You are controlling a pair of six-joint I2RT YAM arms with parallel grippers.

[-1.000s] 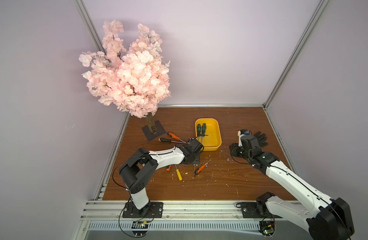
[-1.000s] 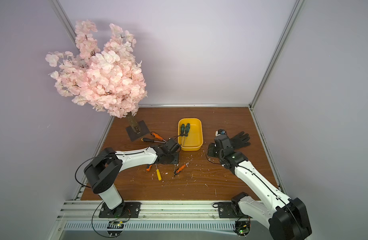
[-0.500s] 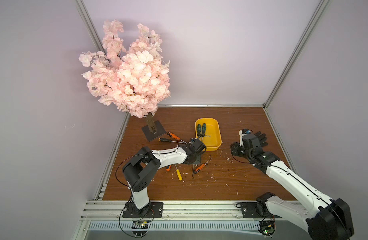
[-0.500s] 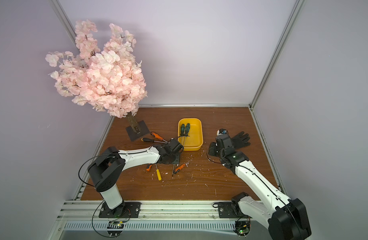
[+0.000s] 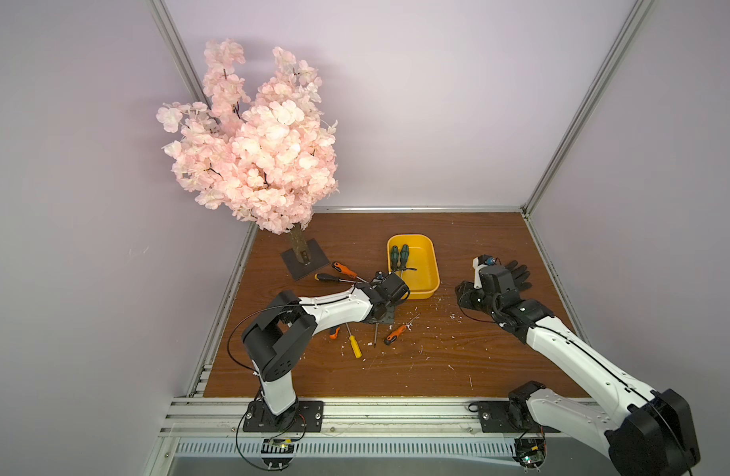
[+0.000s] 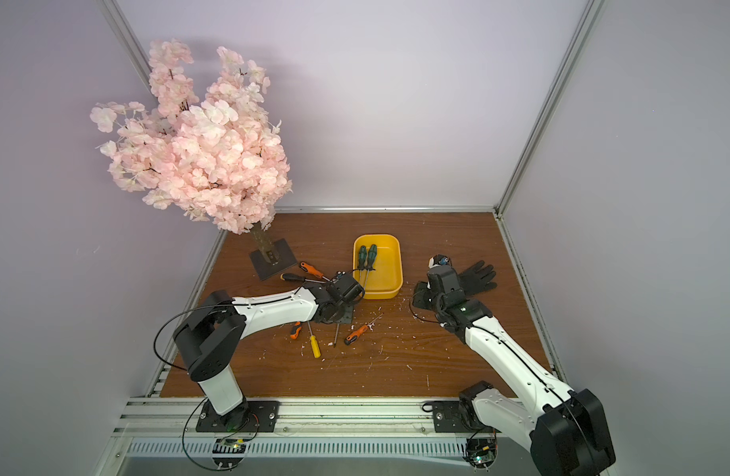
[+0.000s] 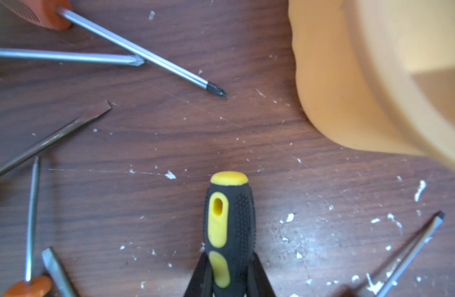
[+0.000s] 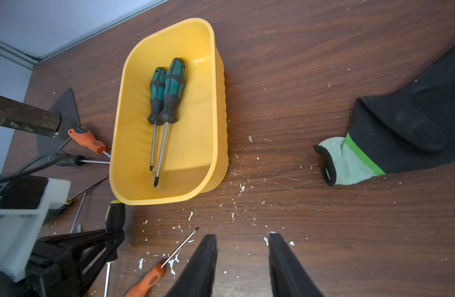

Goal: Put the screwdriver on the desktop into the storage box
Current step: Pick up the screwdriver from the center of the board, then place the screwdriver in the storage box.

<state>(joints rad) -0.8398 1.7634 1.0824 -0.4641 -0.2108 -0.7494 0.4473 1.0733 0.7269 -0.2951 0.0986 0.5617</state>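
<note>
A black-and-yellow screwdriver (image 7: pixel 229 226) lies low over the brown desktop (image 5: pixel 458 362), and my left gripper (image 7: pixel 229 259) is shut on its handle. In both top views its shaft (image 5: pixel 375 334) (image 6: pixel 336 333) pokes out from under the left gripper (image 5: pixel 386 307) toward the front. The yellow storage box (image 5: pixel 434 268) (image 8: pixel 216 102) sits just beyond the handle's end (image 7: pixel 337 90) and holds two green-handled screwdrivers (image 8: pixel 167 92). My right gripper (image 8: pixel 243 237) stands open over bare wood, right of the box, with nothing between its fingers.
Several loose screwdrivers lie around the left gripper: orange-handled (image 5: pixel 344 270), black-handled (image 5: pixel 328 278), yellow-handled (image 5: pixel 356 347), and another orange-handled (image 5: pixel 394 334). A black glove (image 5: pixel 518 274) lies at the right. A pink blossom tree (image 5: pixel 252 152) stands on a dark base (image 5: pixel 305 263) at the back left.
My left gripper has closed on the black-and-yellow screwdriver's handle. The right arm has not moved.
</note>
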